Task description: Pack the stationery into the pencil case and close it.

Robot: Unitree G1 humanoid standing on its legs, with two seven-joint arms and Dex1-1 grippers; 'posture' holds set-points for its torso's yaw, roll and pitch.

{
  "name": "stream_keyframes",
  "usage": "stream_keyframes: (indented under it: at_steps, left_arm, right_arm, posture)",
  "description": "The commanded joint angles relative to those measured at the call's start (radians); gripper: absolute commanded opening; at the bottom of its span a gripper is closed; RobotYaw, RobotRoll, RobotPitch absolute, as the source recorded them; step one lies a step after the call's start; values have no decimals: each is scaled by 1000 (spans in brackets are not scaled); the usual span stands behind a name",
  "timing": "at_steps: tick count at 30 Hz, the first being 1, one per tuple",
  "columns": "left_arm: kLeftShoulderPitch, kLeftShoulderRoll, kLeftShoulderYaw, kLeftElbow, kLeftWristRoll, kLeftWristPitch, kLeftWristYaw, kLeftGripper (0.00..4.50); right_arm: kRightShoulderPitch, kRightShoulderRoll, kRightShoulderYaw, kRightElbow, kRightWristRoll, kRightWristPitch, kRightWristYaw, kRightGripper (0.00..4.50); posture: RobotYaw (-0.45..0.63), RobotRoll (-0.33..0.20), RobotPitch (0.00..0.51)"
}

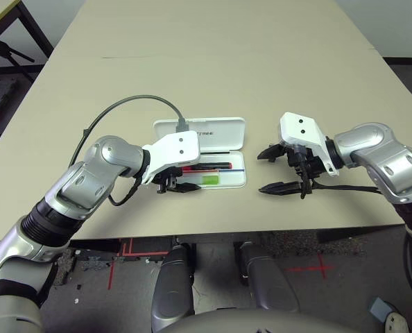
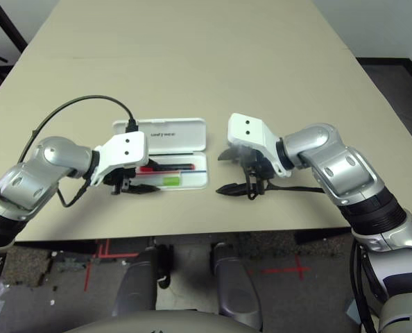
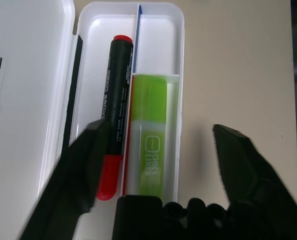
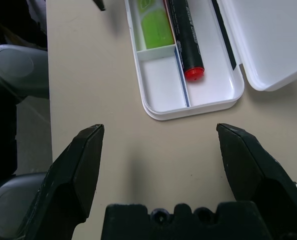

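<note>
Left wrist view: flat white hinged plastic pencil case (image 3: 178,65) lying open on beige table (image 1: 213,62), black-bodied red-ended marker (image 3: 116,107) and lime-green stick (image 3: 148,150) inside (side by side). Left gripper (image 3: 158,150) spread wide above them, holding nothing; right gripper (image 4: 161,150) wide too, just beside case.

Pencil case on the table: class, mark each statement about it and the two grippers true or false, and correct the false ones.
1. The pencil case lies open, its lid folded back flat on the table. True.
2. The marker lies on the table outside the case. False: it lies inside the tray, beside the green-capped stick.
3. The left gripper is open above the tray, holding nothing. True.
4. The right gripper is shut on the lid. False: it is open over bare table beside the case, touching nothing.
5. The green-capped stick sits in its own walled compartment. True.
</note>
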Motion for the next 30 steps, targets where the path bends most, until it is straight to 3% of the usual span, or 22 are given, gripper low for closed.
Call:
stream_keyframes:
  at_steps: [1,9,16,23,27,30]
  left_arm:
    - [14,17,83,-40,-60,26,-17,4461]
    - [53,119,332,-79,-239,73,-69,4461]
    - [73,139,377,-104,-285,105,-42,4461]
    - [83,123,361,-117,-294,115,-11,4461]
    - [76,118,349,-108,-293,109,-7,4461]
    - [69,113,341,-101,-290,105,-7,4461]
  right_arm:
    - [5,1,-8,-7,8,-1,0,4500]
    - [15,-10,-26,19,12,-3,4,4500]
    - [36,21,-161,-28,107,217,-119,4500]
    - [15,232,-405,-103,159,501,-493,4500]
    - [40,326,-411,-180,107,573,-682,4500]
    - [65,351,-352,-224,31,568,-808,4500]
  posture:
    - [-85,0,186]
    - [-75,0,192]
    - [-66,0,198]
    - [-83,0,210]
    - [-100,0,211]
    - [-108,0,211]
